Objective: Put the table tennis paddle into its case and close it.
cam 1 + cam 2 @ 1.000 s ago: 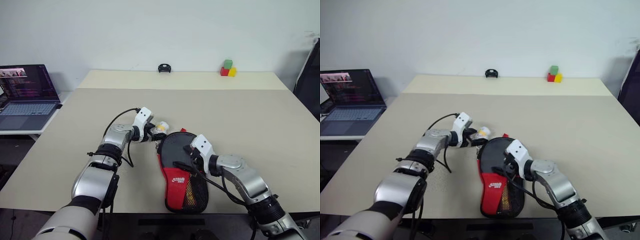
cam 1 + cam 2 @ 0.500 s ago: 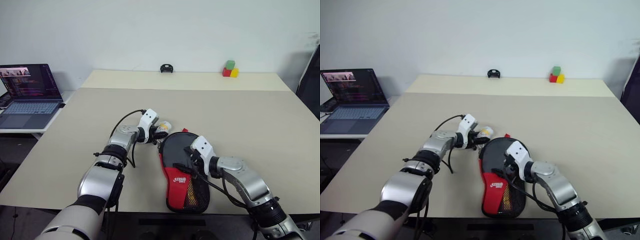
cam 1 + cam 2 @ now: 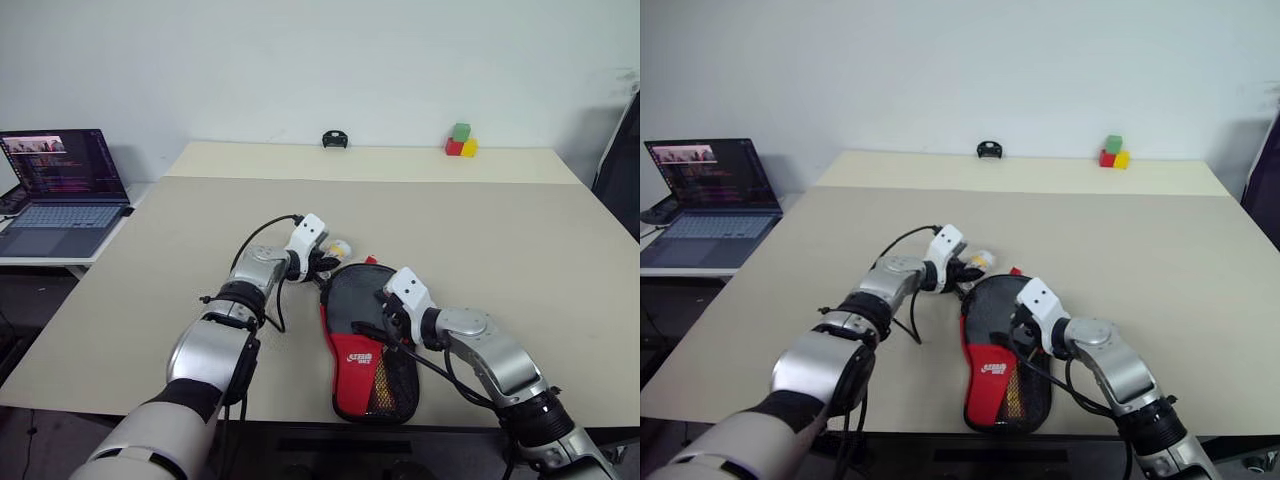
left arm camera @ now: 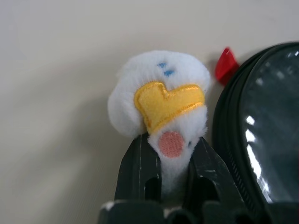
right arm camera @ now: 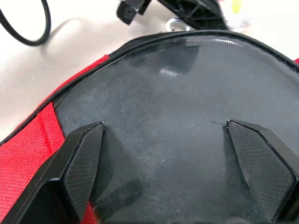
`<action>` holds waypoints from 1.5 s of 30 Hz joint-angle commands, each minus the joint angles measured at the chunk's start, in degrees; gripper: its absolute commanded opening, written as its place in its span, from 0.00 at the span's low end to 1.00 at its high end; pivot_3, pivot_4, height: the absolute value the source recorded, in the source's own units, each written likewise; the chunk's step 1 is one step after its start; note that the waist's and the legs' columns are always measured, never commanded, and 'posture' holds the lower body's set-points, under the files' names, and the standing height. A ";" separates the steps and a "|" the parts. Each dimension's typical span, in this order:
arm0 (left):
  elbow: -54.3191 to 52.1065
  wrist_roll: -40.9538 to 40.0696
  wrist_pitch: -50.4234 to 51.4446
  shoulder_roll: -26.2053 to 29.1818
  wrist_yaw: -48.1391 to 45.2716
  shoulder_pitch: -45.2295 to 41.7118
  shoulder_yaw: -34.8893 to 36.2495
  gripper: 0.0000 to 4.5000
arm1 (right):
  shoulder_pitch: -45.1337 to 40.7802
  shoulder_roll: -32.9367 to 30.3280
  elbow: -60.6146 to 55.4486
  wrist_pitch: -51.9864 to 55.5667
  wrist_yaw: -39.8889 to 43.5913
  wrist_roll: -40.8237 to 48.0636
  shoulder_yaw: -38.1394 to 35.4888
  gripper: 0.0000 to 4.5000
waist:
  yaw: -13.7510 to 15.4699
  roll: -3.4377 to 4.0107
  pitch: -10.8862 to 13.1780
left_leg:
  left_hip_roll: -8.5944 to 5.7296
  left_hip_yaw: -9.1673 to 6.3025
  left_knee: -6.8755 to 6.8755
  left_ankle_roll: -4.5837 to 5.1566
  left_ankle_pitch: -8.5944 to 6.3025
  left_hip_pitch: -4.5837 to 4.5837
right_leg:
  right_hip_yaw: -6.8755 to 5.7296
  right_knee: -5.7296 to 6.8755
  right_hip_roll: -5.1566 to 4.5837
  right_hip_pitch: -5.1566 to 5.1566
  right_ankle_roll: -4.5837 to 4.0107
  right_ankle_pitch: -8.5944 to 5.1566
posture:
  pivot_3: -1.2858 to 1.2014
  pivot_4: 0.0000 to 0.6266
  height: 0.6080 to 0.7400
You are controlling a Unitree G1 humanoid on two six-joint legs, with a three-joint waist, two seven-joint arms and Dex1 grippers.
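The case [image 3: 365, 340], a paddle-shaped soft fabric pouch that is black at its round end and red lower down with a white logo and a black mesh pocket, lies flat on the beige table [image 3: 520, 230] near the robot's edge, between the two arms. In the head views the left gripper [image 3: 327, 263] sits at the far round end of the case, closed on the small white-and-yellow fluffy ball charm [image 3: 339, 249]. The right gripper [image 3: 1017, 335] rests over the middle of the case, fingers spread. At the far side of the table stand a small black object [image 3: 334, 139] and a cluster of green, red and yellow blocks [image 3: 459, 141]; an open laptop [image 3: 55, 185] sits on a side surface to the left.

In the left wrist view, the two black fingers [image 4: 140, 172] pinch the lower part of the charm [image 4: 161, 100], just beside the case's zippered black rim [image 4: 233, 154]. A small red tab [image 4: 226, 64] pokes out by that rim.

In the right wrist view, the right fingers [image 5: 81, 161] stand wide apart over the shiny black round face of the case [image 5: 163, 121], with red fabric at one side. Whether they touch it I cannot tell. The table tennis paddle itself cannot be made out.
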 commanded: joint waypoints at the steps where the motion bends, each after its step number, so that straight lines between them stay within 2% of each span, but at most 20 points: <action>1: 0.27 1.32 -2.80 -0.94 2.63 -4.26 0.41 0.05 | 2.01 -1.25 3.55 3.10 -0.39 -2.02 1.83 1.00 | 0.00 -0.01 0.00 | 0.00 0.00 0.00 0.00 0.00 0.00 | 0.00 0.02 0.00 0.00 0.00 0.00 | 0.52 0.24 1.00; 27: 5.56 12.27 -8.04 -14.74 22.07 -14.38 -1.14 0.05 | 9.71 5.04 -2.21 10.25 -8.82 -1.15 3.15 1.00 | 0.10 -0.18 -0.13 | -0.02 0.04 -0.04 -0.01 0.01 0.42 | 0.01 0.22 0.01 0.23 0.02 -0.01 | 0.52 0.24 1.00; 38: 5.83 14.48 -8.98 -21.29 21.45 -15.87 -1.32 0.05 | 11.84 5.95 -6.04 13.15 -11.43 -0.81 2.87 1.00 | 0.14 -0.18 -0.13 | -0.03 0.05 -0.08 -0.01 0.00 0.41 | -0.04 0.09 0.01 0.27 0.03 -0.02 | 0.52 0.24 1.00; 45: 6.12 17.03 -8.30 -21.47 17.11 -12.26 -3.57 0.05 | 12.45 6.00 -6.73 13.56 -11.85 -0.80 3.05 1.00 | 0.13 -0.15 -0.16 | -0.02 0.05 -0.11 -0.01 0.00 0.43 | -0.06 -0.01 0.01 0.32 0.04 -0.02 | 0.52 0.24 1.00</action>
